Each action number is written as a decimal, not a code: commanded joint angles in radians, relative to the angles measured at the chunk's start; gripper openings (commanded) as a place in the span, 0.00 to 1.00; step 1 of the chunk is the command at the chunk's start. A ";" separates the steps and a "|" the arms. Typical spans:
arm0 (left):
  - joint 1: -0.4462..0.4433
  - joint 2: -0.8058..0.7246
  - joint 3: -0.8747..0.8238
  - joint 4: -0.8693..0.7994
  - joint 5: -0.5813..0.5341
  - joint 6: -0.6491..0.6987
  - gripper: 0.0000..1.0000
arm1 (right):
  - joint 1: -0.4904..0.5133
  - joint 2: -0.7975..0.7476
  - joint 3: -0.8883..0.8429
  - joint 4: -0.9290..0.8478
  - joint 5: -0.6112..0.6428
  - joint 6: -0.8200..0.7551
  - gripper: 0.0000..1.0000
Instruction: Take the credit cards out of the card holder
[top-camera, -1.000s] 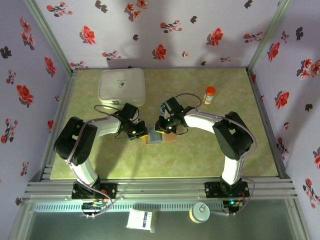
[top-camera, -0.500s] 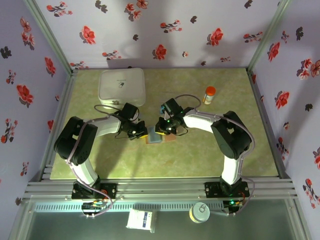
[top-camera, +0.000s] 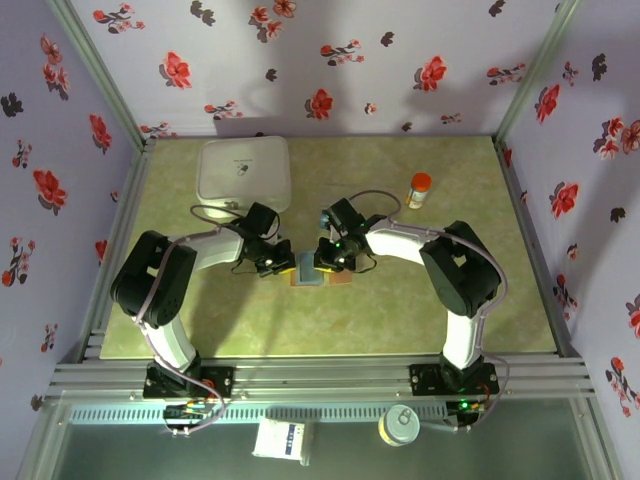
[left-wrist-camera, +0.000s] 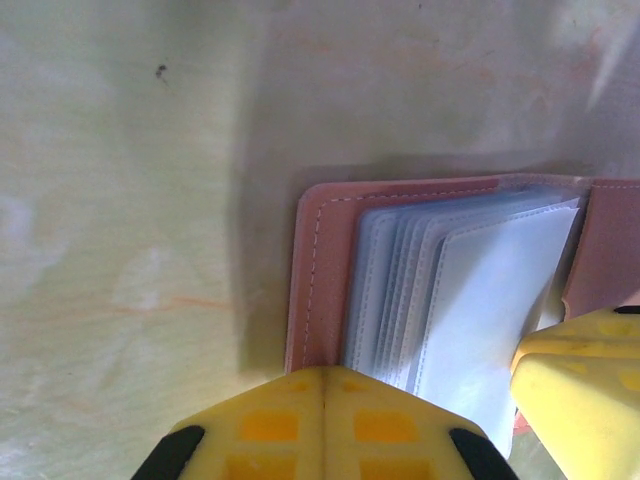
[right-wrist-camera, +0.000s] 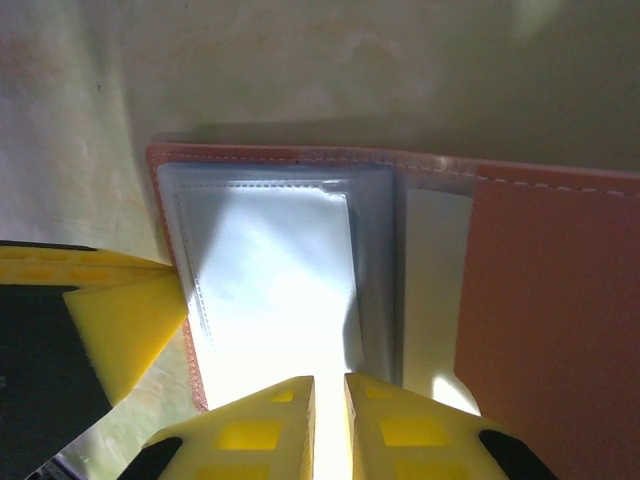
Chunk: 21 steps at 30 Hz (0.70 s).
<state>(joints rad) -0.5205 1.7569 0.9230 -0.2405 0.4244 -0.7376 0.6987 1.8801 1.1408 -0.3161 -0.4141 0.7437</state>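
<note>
The card holder (top-camera: 340, 276) lies open on the green table, tan-brown leather outside (left-wrist-camera: 318, 270), with pale grey-blue plastic sleeves (right-wrist-camera: 270, 270) fanned inside. My left gripper (top-camera: 283, 265) is shut, and its tip (left-wrist-camera: 325, 372) presses on the holder's left flap at the near edge of the sleeves. My right gripper (top-camera: 322, 262) stands over the sleeves' near edge (right-wrist-camera: 329, 385). Its jaws are closed to a thin slit, and the top sleeve runs into it. The credit cards are hidden; glare whitens the sleeves.
A white rounded box (top-camera: 243, 172) sits at the back left, close behind my left arm. A small bottle with an orange cap (top-camera: 419, 189) stands at the back right. Floral walls close in the table on three sides.
My right gripper has crept a little lower over the sleeves and its jaws have narrowed slightly. The left gripper has stayed shut on the flap.
</note>
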 joint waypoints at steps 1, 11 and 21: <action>0.008 0.023 0.014 -0.043 -0.027 0.030 0.00 | 0.005 0.008 0.020 -0.047 0.044 -0.023 0.17; 0.009 0.015 0.020 -0.049 -0.026 0.027 0.00 | -0.009 -0.022 -0.020 -0.017 0.061 0.001 0.14; 0.010 0.004 0.040 -0.068 -0.027 0.030 0.00 | -0.024 -0.044 -0.049 0.007 0.060 0.011 0.13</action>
<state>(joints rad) -0.5186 1.7569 0.9390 -0.2710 0.4183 -0.7288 0.6838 1.8702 1.1122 -0.3099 -0.3801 0.7425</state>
